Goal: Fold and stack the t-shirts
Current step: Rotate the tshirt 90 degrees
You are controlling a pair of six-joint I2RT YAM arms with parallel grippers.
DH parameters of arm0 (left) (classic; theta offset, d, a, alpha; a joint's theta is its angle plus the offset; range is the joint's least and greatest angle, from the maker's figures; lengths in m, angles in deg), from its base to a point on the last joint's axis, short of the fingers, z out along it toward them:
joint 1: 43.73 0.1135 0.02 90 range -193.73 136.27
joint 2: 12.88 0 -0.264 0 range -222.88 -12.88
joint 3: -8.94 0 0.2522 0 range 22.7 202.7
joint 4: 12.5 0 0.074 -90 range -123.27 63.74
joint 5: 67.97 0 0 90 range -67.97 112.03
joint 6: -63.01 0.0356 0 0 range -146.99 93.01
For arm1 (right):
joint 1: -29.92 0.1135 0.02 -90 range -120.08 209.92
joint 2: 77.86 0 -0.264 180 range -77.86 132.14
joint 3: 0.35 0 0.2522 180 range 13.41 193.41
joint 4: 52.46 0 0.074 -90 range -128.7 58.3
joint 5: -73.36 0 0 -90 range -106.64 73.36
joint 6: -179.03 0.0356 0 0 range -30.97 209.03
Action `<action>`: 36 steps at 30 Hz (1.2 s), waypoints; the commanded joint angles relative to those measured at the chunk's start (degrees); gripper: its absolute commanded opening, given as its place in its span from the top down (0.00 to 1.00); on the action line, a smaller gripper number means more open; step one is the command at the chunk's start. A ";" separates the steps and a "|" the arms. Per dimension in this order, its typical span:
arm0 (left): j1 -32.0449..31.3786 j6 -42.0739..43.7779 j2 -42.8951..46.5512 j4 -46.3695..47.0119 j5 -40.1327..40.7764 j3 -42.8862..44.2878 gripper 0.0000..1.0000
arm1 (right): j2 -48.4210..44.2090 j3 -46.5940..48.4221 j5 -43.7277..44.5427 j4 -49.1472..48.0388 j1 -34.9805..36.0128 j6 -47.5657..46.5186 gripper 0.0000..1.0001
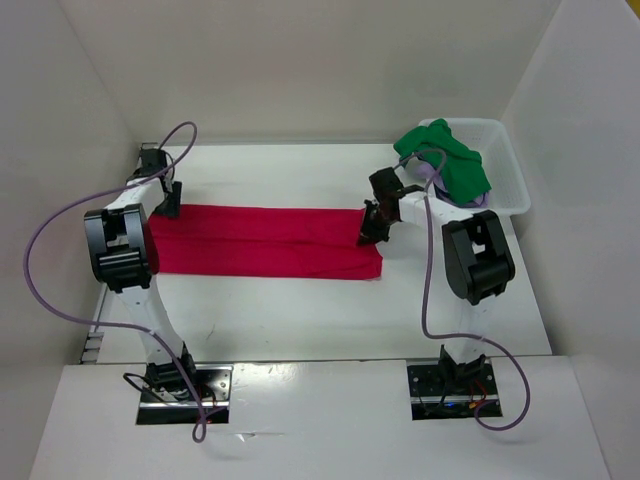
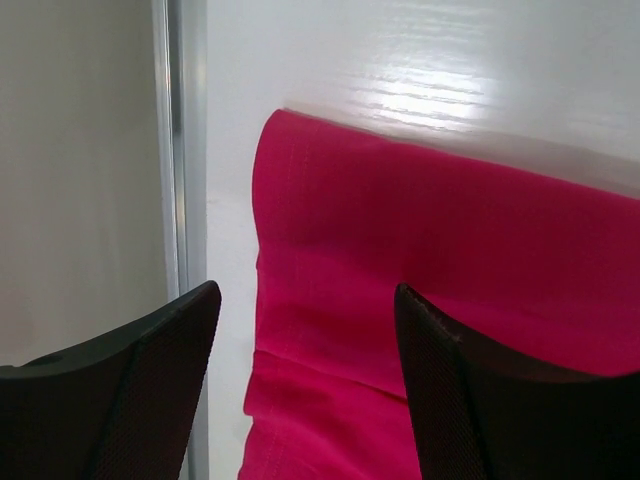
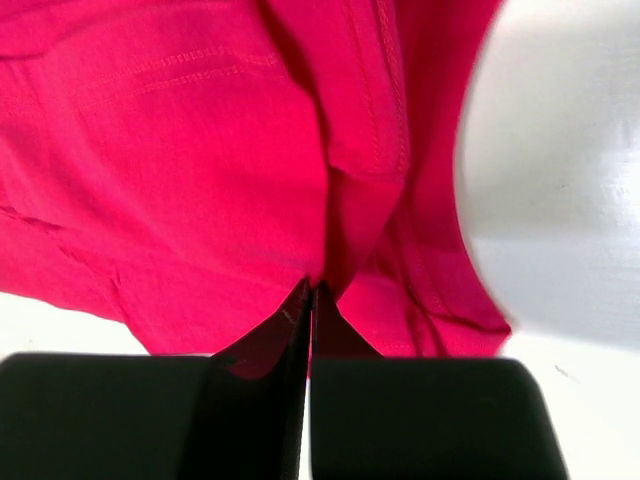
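1. The red t-shirt (image 1: pixel 265 243) lay flat on the white table (image 1: pixel 300 310) as a long, narrow band folded lengthwise. It ran from the left arm across to the right arm.
2. The left gripper (image 1: pixel 168 200) stood at the shirt's left end with its fingers spread wide and nothing between them. In the left wrist view, the left gripper (image 2: pixel 305 295) had one finger (image 2: pixel 470 400) over the red cloth. The other finger (image 2: pixel 140 390) was over the bare table edge, beside a metal strip (image 2: pixel 172 150).
3. The right gripper (image 1: pixel 372 228) was down on the shirt's right end. In the right wrist view, the right gripper (image 3: pixel 310 287) had its fingers pressed together, and a pucker of the red t-shirt (image 3: pixel 180 150) was pinched at their tips. The cloth rose into a ridge just above the pinch.
4. Rows of double stitching ran along the shirt's hem (image 3: pixel 170 75) in the right wrist view. That was the only marking on the fabric that could be made out.
5. The green t-shirt (image 1: pixel 450 160) sat crumpled in the white basket (image 1: pixel 505 150) at the far right of the table and spilled over its left rim.
6. A little of the lavender t-shirt (image 1: pixel 428 172) showed under the green one, at the basket's left side.
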 commanded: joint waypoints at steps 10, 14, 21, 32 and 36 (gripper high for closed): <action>1.95 2.94 -1.25 1.99 0.11 3.69 0.23 | -5.64 -4.34 1.96 2.10 -0.30 1.13 0.40; 2.47 5.13 0.52 1.37 -0.43 5.27 0.17 | -12.14 -7.40 6.18 4.74 -0.30 3.15 0.29; 4.84 6.02 -5.37 0.75 -0.43 9.31 0.16 | -16.82 -16.64 5.93 1.24 -0.30 8.87 0.24; 6.08 7.07 -6.17 1.28 -1.13 9.24 0.13 | -11.02 -21.14 1.44 -4.22 -0.30 10.02 0.60; 7.83 6.54 -5.11 0.50 -2.88 8.62 0.12 | -8.82 -18.85 1.44 -4.22 -1.70 8.70 1.00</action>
